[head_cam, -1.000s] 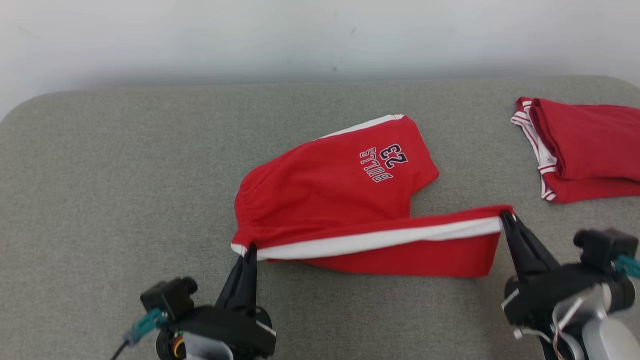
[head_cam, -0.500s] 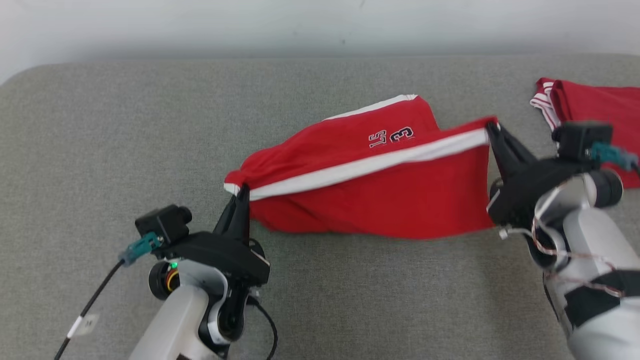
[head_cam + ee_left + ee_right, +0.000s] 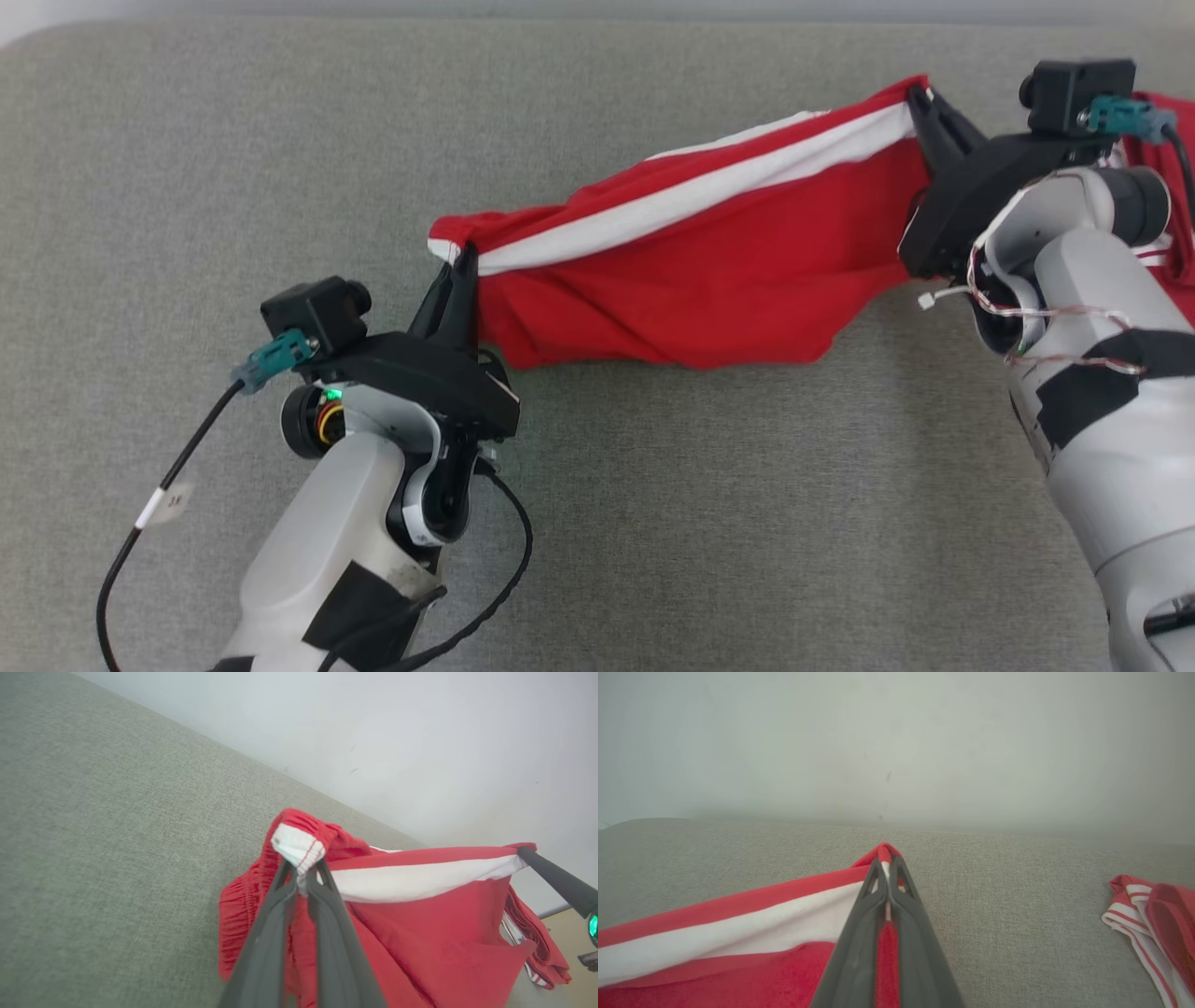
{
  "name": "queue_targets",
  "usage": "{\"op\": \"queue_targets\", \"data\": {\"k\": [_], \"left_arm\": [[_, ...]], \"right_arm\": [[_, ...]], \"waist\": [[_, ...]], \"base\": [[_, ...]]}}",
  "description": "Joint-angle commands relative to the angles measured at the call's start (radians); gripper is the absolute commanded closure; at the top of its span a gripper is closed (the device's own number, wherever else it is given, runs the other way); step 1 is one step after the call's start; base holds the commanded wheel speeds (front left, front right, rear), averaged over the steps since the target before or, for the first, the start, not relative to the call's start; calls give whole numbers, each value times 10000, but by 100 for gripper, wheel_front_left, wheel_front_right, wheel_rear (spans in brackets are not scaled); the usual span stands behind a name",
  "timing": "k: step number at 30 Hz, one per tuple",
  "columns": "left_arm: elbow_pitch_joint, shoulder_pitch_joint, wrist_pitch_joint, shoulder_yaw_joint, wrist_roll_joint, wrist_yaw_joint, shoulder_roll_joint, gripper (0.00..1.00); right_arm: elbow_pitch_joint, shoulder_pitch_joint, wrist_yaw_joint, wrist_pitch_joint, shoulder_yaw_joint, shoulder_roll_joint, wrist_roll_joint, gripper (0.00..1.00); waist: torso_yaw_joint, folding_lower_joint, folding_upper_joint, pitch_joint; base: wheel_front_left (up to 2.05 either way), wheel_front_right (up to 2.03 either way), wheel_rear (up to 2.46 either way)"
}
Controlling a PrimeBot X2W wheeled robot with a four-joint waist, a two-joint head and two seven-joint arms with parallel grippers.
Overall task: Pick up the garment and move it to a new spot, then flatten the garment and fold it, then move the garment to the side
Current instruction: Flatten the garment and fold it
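1. The garment [image 3: 709, 280], a pair of red shorts with a white side stripe, is found over the middle and right of the grey padded surface [image 3: 653, 523], slung between the 2 grippers. Its striped edge is raised, and the rest sags in creases below it. Whether the lowest folds touch the surface cannot be told.
2. The left gripper [image 3: 464, 254] is clamped on the waistband corner. In the left wrist view the white-tipped elastic end is seen pinched between the 2 dark fingers.
3. The right gripper [image 3: 920, 98] is clamped on the far end of the same striped edge. In the right wrist view a thin fold of red and white cloth is nipped between the closed fingers.
4. The grips are set at opposite ends of 1 edge. This is judged to be done so that the edge is kept taut and can be brought over the rest of the shorts to fold them in half.
5. The right end is held farther up the head view than the left, so the stripe runs on a slant.
6. Another red garment [image 3: 1153, 914], with striped trim, is noted lying on the surface close beside the right gripper. Overlap with it is judged a risk at set-down.
7. The step in hand is judged to be the fold. Folding is under way but not yet done.
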Motion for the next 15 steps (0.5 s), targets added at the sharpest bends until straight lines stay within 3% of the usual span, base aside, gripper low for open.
{"op": "queue_targets", "data": {"k": [1, 7, 8, 9, 10, 15], "left_arm": [[133, -267, -101, -62, 121, -60, -39, 100], [537, -722, -373, -293, 150, -181, -112, 100], [593, -794, -444, -342, 207, -196, -121, 56], [646, -847, -519, -404, 263, -228, -132, 17], [711, -859, -581, -438, 278, -248, -135, 0], [982, -767, -870, -538, 245, -405, -157, 0]], "right_arm": [[405, -351, -28, -197, 34, 19, -33, 100], [1593, -1115, -28, -840, 235, 170, -51, 100], [1728, -1201, -28, -973, 288, 181, -69, 32], [1854, -1250, -28, -1095, 332, 216, -15, 0], [1981, -1279, -28, -1189, 379, 228, 33, 0], [2443, -1202, -28, -1623, 690, 177, 282, 0]], "waist": [[229, -2, -2, 398], [370, -2, -2, 703], [383, -2, -2, 717], [393, -2, -2, 719], [405, -2, -2, 707], [400, -2, -2, 428]], "base": [[0, 0, 0], [0, 0, 0], [0, 0, 0], [0, 0, 0], [0, 0, 0], [0, 0, 0]]}}
